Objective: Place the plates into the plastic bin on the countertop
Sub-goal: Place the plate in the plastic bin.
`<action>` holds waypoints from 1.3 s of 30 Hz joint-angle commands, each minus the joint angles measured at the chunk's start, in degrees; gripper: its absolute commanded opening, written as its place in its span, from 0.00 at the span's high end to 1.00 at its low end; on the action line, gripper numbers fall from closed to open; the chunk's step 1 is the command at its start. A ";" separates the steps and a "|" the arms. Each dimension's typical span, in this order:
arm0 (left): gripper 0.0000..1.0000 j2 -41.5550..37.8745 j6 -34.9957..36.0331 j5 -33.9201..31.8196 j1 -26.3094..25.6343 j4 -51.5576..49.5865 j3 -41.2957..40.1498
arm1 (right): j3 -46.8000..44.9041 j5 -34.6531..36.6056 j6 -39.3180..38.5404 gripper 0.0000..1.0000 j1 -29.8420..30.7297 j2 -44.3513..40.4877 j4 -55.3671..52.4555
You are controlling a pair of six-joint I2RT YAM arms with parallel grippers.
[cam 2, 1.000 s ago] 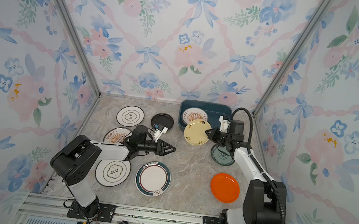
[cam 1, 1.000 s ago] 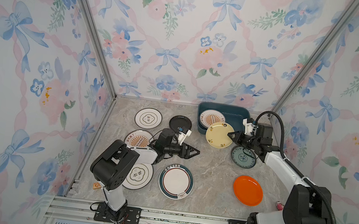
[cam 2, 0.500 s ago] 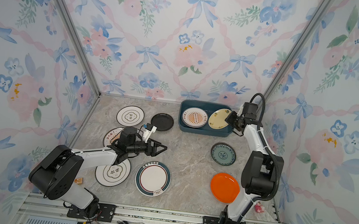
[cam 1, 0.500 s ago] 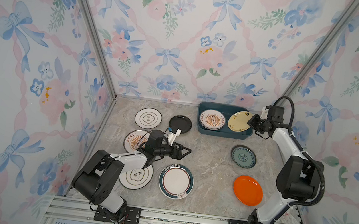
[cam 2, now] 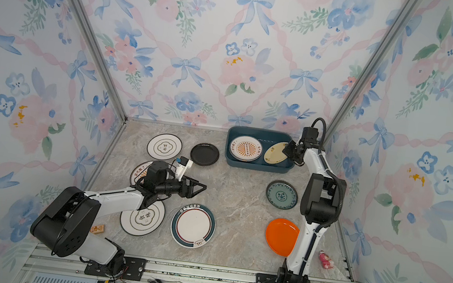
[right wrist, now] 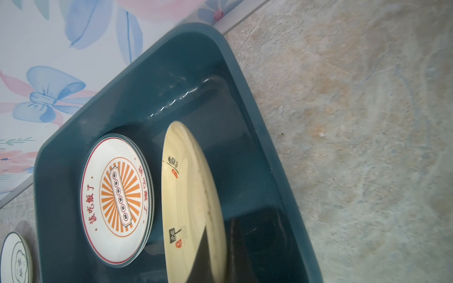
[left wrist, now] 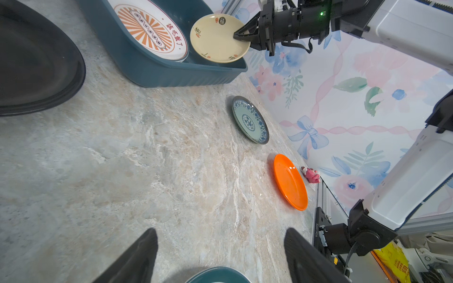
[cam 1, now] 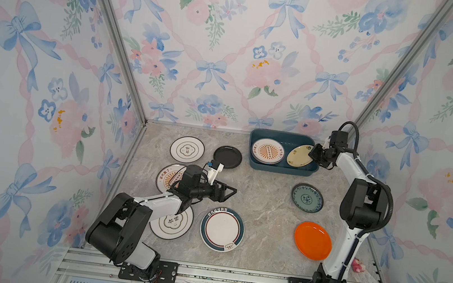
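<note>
Jaws of the right gripper pinched the rim of the pale yellow plate, tilted inside the plastic bin, upper right in both top views. The left gripper, jaws spread, hovered mid-frame over the countertop.

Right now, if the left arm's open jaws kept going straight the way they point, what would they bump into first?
Probably the blue-green patterned plate lying across bare countertop, though they may ride high enough to pass over it.
</note>
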 commanded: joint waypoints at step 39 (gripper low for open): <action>0.18 -0.59 1.14 -2.32 0.72 -2.07 0.19 | -4.60 8.49 -3.77 0.75 0.13 -3.72 -3.23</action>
